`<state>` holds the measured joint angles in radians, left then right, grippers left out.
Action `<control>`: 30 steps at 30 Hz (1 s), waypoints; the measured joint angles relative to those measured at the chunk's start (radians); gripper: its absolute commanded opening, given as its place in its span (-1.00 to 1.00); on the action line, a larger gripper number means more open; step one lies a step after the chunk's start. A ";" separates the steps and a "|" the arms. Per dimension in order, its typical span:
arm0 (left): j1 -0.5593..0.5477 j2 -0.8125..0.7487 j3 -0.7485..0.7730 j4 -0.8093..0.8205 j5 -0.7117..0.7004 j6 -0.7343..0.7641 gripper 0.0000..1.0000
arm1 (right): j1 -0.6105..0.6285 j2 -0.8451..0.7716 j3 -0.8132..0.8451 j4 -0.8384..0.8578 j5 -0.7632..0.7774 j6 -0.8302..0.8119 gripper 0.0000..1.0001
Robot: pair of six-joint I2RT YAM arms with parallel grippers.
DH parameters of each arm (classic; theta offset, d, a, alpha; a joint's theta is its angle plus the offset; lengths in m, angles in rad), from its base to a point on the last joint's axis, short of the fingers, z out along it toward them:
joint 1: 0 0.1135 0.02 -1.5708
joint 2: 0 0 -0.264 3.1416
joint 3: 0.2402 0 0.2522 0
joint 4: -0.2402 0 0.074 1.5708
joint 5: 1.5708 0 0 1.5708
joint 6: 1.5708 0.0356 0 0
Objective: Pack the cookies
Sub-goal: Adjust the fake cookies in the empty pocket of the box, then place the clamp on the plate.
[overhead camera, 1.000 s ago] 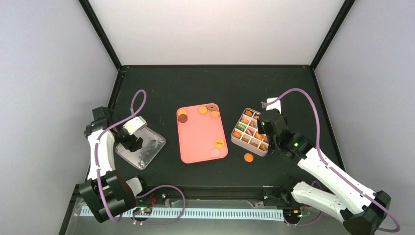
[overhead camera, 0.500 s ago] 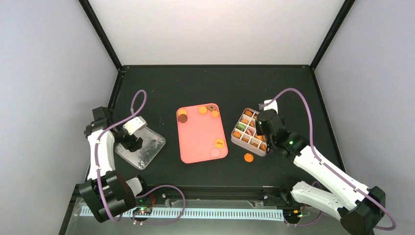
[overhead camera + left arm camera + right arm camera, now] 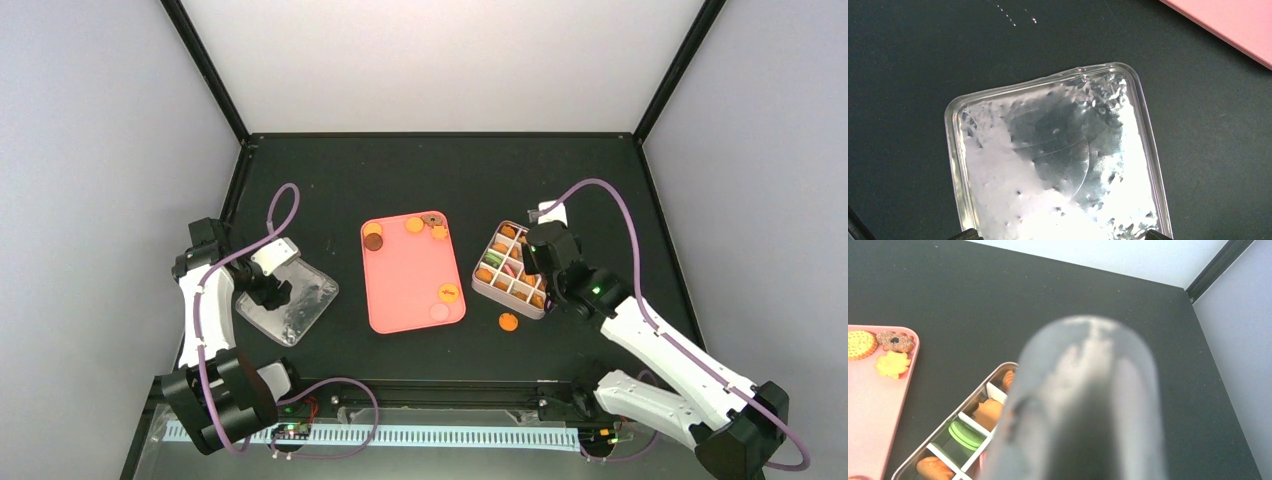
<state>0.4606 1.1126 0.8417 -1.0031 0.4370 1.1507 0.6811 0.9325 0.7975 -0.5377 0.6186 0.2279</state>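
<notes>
A pink tray (image 3: 408,280) holds a few cookies: orange (image 3: 414,225), brown (image 3: 373,241), orange (image 3: 449,293) and pale pink (image 3: 439,312). One orange cookie (image 3: 508,321) lies loose on the table. A divided box (image 3: 481,283) holds several cookies. My right gripper (image 3: 537,256) hovers over the box's far right part. In the right wrist view a blurred grey metal shape (image 3: 1088,405), apparently the tongs, hides the fingers; a green cookie (image 3: 967,434) shows in the box (image 3: 933,440). My left gripper (image 3: 1060,235) is open, its fingertips apart over a clear plastic lid (image 3: 1058,155).
The clear lid (image 3: 300,300) lies left of the tray. The tray's edge shows in the left wrist view (image 3: 1233,20). Round and flower-shaped cookies (image 3: 893,364) sit on the tray's far corner. Black frame posts and pale walls ring the black table.
My right gripper has shifted slightly left and away over the box. The left arm and the cookies have not moved.
</notes>
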 measured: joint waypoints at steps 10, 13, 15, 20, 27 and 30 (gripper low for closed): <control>0.000 0.000 0.000 0.000 0.000 0.000 0.73 | -0.004 0.004 0.059 0.000 -0.066 -0.010 -0.51; 0.000 0.000 0.000 -0.001 0.001 0.003 0.73 | 0.004 0.048 0.126 0.013 -0.137 -0.005 -0.51; 0.000 0.001 -0.004 -0.003 0.005 0.018 0.74 | 0.027 0.110 0.185 0.023 -0.173 0.006 -0.52; -0.012 0.000 -0.083 -0.001 0.024 0.051 0.71 | 0.144 0.386 0.369 0.045 -0.280 0.067 -0.56; -0.108 -0.001 -0.198 0.028 0.016 0.052 0.64 | 0.172 0.718 0.477 0.060 -0.428 0.225 -0.55; -0.155 0.000 -0.245 0.073 -0.002 0.045 0.61 | 0.169 0.829 0.532 0.081 -0.453 0.288 -0.54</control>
<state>0.3054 1.1122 0.5968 -0.9298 0.4355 1.1961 0.8501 1.7618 1.3293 -0.4564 0.1658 0.5163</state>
